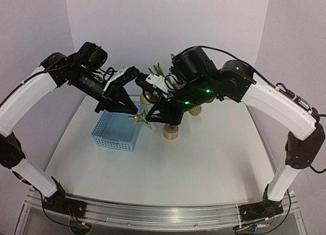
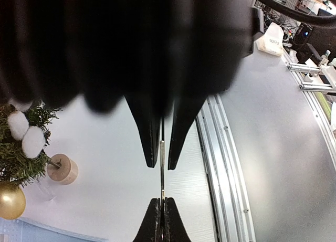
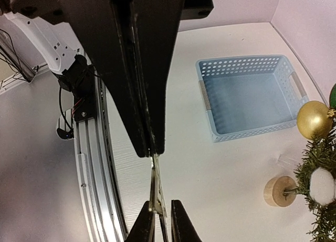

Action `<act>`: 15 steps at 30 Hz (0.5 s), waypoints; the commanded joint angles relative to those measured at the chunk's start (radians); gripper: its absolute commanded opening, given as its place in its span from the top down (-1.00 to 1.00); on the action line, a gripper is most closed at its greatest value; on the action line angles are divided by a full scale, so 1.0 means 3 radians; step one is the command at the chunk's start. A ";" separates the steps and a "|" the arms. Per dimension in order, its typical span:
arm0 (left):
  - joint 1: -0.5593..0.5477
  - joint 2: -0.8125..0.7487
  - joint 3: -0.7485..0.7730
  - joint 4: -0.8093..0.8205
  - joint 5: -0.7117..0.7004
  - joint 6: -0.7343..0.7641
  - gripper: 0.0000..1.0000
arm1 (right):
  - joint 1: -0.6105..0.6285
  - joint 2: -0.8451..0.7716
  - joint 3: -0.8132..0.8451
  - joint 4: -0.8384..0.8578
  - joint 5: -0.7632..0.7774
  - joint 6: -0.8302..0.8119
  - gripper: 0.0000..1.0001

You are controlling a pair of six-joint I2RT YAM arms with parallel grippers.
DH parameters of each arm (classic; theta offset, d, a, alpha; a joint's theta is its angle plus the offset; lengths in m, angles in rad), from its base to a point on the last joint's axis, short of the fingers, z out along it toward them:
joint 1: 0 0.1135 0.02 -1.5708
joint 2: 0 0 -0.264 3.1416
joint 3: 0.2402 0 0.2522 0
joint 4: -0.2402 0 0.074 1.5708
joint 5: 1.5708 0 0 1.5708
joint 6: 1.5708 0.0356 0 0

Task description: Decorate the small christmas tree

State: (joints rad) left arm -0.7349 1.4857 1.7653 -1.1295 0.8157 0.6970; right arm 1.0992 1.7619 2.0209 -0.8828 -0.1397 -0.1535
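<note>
Risk sits in the hand-off: a flat gold star ornament (image 1: 142,118) hangs in mid-air between both claws, above the white table (image 1: 204,163) and close by the perforated pale-blue plastic basket (image 3: 247,97). The left gripper (image 2: 161,166) is clamped fully down on one edge of it. The right gripper (image 3: 150,153) is at the opposite edge, though I cannot tell how firmly it bites, if at all. If one claw lets go before the other has a sound hold, the thin star could slip and drop to the table or into the basket. If both pull while clamped, it could twist or bend.

The small christmas tree (image 3: 318,159), dark green needle branches on a round pale wooden disc base (image 1: 171,132), stands near the table's middle, just beside the claws. It carries a shiny gold ball (image 3: 314,119) and fluffy white pompoms (image 2: 32,140). A careless swing of the right arm could tip it.

From above, the right arm covers most of the tree, its top included. Both wrist cameras see the star only edge-on and cut the tree off at the frame edge.
</note>
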 commanded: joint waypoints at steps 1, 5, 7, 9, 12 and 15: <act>-0.0017 -0.0111 0.0020 0.0048 0.0075 -0.0013 1.00 | 0.0004 -0.0207 -0.0061 0.0314 0.0054 -0.0003 0.71; -0.0015 -0.0118 0.0056 0.0129 0.0101 -0.0112 1.00 | 0.0006 -0.0234 -0.0101 0.0331 0.0117 0.0009 0.30; -0.0011 -0.0124 0.0085 0.0183 0.0094 -0.0208 1.00 | 0.0004 -0.0283 -0.0151 0.0349 0.0182 0.0021 0.07; -0.0010 -0.0135 0.0098 0.0262 0.0084 -0.0311 1.00 | 0.0004 -0.0364 -0.0234 0.0398 0.0271 0.0051 -0.18; 0.0002 -0.0173 0.0079 0.0455 0.0103 -0.0556 1.00 | -0.0053 -0.0535 -0.0348 0.0525 0.0296 0.0184 -0.76; 0.0054 -0.0223 0.0081 0.0738 0.0214 -0.0938 1.00 | -0.0151 -0.0749 -0.0479 0.0717 0.0203 0.0341 -0.79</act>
State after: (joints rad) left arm -0.7340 1.4794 1.7657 -1.0516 0.8282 0.5786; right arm 1.0891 1.6590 1.9091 -0.7840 -0.0761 -0.1222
